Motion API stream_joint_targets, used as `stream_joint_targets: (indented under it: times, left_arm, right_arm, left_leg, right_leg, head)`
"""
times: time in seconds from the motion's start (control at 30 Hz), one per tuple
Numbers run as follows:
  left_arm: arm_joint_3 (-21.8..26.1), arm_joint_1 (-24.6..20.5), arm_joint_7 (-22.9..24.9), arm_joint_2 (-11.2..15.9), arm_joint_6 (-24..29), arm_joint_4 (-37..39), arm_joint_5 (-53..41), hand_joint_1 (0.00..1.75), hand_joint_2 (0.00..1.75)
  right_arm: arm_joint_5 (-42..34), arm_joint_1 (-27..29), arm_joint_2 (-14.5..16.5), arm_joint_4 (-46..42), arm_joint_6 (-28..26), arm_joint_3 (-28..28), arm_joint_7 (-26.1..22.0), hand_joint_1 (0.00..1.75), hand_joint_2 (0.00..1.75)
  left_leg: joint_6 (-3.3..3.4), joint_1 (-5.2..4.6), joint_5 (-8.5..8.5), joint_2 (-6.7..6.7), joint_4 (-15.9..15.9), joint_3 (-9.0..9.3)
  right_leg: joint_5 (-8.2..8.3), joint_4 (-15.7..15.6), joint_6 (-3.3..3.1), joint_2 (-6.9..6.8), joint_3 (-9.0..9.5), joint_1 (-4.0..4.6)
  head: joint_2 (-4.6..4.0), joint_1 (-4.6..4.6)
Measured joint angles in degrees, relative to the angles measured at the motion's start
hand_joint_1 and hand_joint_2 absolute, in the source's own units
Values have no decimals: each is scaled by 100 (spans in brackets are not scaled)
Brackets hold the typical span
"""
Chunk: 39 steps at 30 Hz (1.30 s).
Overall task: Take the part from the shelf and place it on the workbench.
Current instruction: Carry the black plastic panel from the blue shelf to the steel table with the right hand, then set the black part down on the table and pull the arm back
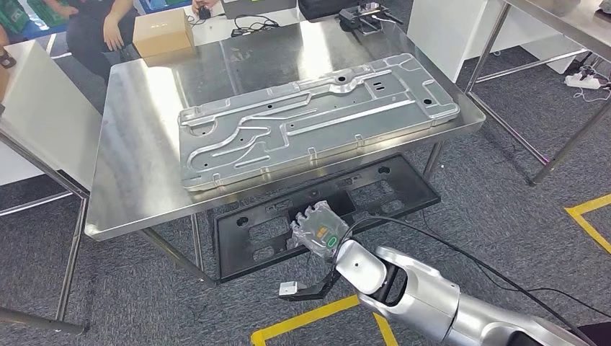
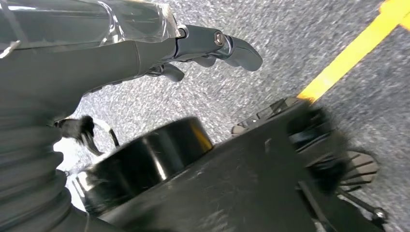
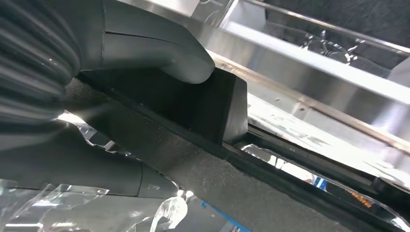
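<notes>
Right arm: we see our silver right arm (image 1: 414, 288) coming in from the lower right of the head view, with a black cable looping along it.
Right hand: our right hand (image 1: 319, 229), under a clear plastic cover, is closed on the near long edge of the black part; in the right wrist view the thick grey thumb (image 3: 159, 48) presses on a raised black block of the part and the darker fingers (image 3: 87, 169) lie under its edge.
Left hand: in the left wrist view our left hand (image 2: 212, 46) hangs above grey carpet, fingers loosely curled, holding nothing; the picture is blurred.
Black part: a flat black rectangular frame (image 1: 324, 209) with cut-out openings, held low in front of the counter; its far side lies under the counter's front edge in the head view.
Floor: grey carpet (image 1: 504, 216) with yellow tape lines (image 1: 317, 317) near us.
Counter: a stainless steel counter (image 1: 137, 166) on thin metal legs, just beyond the part.
Metal panel: a large pressed silver sheet-metal panel (image 1: 317, 119) with ribs and holes lies flat on the counter, covering much of it.
Cardboard box: a small brown box (image 1: 163, 32) sits at the counter's far left corner.
Person: a person (image 1: 108, 25) in dark clothes sits beyond the box.
</notes>
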Motion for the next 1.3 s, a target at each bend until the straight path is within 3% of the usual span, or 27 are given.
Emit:
stream_joint_targets:
  times: [0.07,0.1,0.13,0.2,0.27,0.3,0.37,0.43,0.53,0.57,0.6,0.63,0.7,0.77,0.8,0.9,0.97,1.03,1.1,1.13,1.17,1.23,1.3]
  left_arm:
    - [7,-22,-22,-4,-3,-1,4,0,175]
    - [10,-36,-32,-7,-5,-2,4,0,175]
    - [13,-46,-33,-8,-8,-2,3,0,175]
    - [16,-37,-32,-2,-10,-1,-2,0,175]
    - [18,-23,-26,10,-12,3,-21,0,175]
    - [19,-19,-16,18,-14,4,-37,0,175]
    - [19,-12,6,26,-18,5,-75,0,175]
    - [20,-8,32,33,-22,7,-107,0,175]
    - [20,3,66,7,-47,7,-136,0,175]
    - [19,18,81,-6,-57,7,-147,0,175]
    - [19,32,96,-15,-64,7,-156,0,175]
    - [18,42,109,-19,-70,7,-162,0,175]
    - [18,47,120,-22,-72,7,-168,0,175]
    - [18,35,122,-22,-73,7,-178,0,175]
    - [18,31,121,-24,-75,7,-184,0,175]
    - [18,28,119,-32,-79,7,-196,0,175]
    - [18,24,117,-43,-78,7,-198,0,175]
    - [21,22,105,-56,-78,7,-188,0,175]
    - [29,16,86,-58,-77,7,-178,0,175]
    - [34,11,79,-59,-76,7,-177,0,175]
    - [35,13,78,-60,-76,7,-177,0,175]
    - [37,39,74,-61,-78,7,-175,0,175]
    - [38,58,65,-61,-84,7,-167,0,175]
  right_arm:
    - [98,15,-7,1,-3,13,8,175,175]
    - [152,26,-11,2,-14,19,13,175,175]
    - [205,33,-13,2,-25,23,16,175,175]
    - [311,23,-18,3,-46,27,25,175,175]
    - [391,9,-26,3,-65,29,43,175,175]
    - [428,12,-33,4,-73,34,54,175,175]
    - [513,39,-37,2,-87,45,67,175,175]
    - [623,57,-45,0,-96,66,76,175,175]
    - [808,70,-62,2,-98,108,56,175,175]
    - [862,85,-71,2,-97,128,37,175,175]
    - [905,99,-79,2,-96,152,17,175,175]
    - [938,107,-86,2,-94,174,1,175,175]
    - [997,106,-97,2,-91,198,-12,175,175]
    - [1060,98,-108,1,-83,208,-9,175,175]
    - [1101,94,-112,1,-79,213,-2,175,175]
    - [1246,82,-124,1,-76,219,28,175,175]
    - [1310,69,-126,0,-89,219,64,175,175]
    - [1346,61,-130,1,-114,226,151,175,175]
    - [1357,49,-139,2,-151,245,266,175,175]
    - [1358,31,-143,2,-177,256,315,175,175]
    - [1360,4,-144,2,-203,264,346,175,175]
    - [1363,-90,-146,3,-263,275,430,175,175]
    - [1365,-211,-150,3,-328,280,571,175,175]
  left_leg:
    - [-3,-4,-198,5,499,-405]
    - [34,-18,-144,6,452,-479]
    - [99,-42,26,6,211,-454]
    - [327,-142,640,1,-587,-261]
    - [495,-263,1064,-17,-1153,-90]
    - [549,-315,1141,-25,-1345,1]
    - [597,-360,1156,-27,-1671,286]
    - [645,-337,1169,-16,-1905,562]
    - [637,-322,1057,-16,-1953,744]
    - [625,-323,998,-20,-1942,790]
    - [617,-322,936,-25,-1923,839]
    - [606,-321,868,-30,-1895,892]
    - [574,-320,703,-39,-1812,984]
    - [524,-331,549,-43,-1729,1028]
    - [499,-336,501,-43,-1694,1032]
    - [440,-345,462,-44,-1522,997]
    - [361,-305,390,-37,-1002,700]
    - [247,-194,120,-30,-200,169]
    - [148,-88,-107,-21,240,-216]
    - [103,-43,-53,-15,170,-265]
    - [62,-5,136,-7,-85,-215]
    - [-19,65,731,16,-915,7]
    - [9,51,987,32,-1412,141]
  right_leg:
    - [-102,-1,-7,-2,121,37]
    - [-159,-3,-11,-3,200,66]
    - [-213,-7,-14,-3,282,98]
    - [-318,-32,-17,-3,444,147]
    - [-357,-158,37,-5,573,106]
    - [-328,-231,84,-11,633,73]
    - [-236,-339,173,-27,772,42]
    - [-229,-91,200,-45,732,73]
    - [-588,903,244,-52,65,104]
    - [-702,1116,264,-53,-157,110]
    - [-719,1136,275,-54,-286,117]
    - [-606,958,282,-56,-312,121]
    - [-24,187,262,-65,-136,124]
    - [376,-365,189,-79,15,146]
    - [434,-444,138,-82,32,161]
    - [375,-458,27,-82,88,147]
    - [327,-480,-5,-85,165,105]
    - [253,-485,-5,-88,226,90]
    - [160,-484,29,-93,318,65]
    - [107,-484,55,-94,386,46]
    - [56,-484,83,-94,459,24]
    - [-50,-489,162,-86,602,-12]
    - [-117,-503,257,-78,655,-18]
  head:
    - [0,0]
    - [0,0]
    - [0,0]
    - [0,3]
    - [0,8]
    - [0,10]
    - [0,9]
    - [0,11]
    - [0,12]
    - [0,13]
    - [0,12]
    - [0,13]
    - [0,12]
    - [0,9]
    - [0,8]
    - [0,8]
    - [0,5]
    - [0,4]
    - [0,4]
    - [0,4]
    - [0,4]
    - [0,2]
    - [0,4]
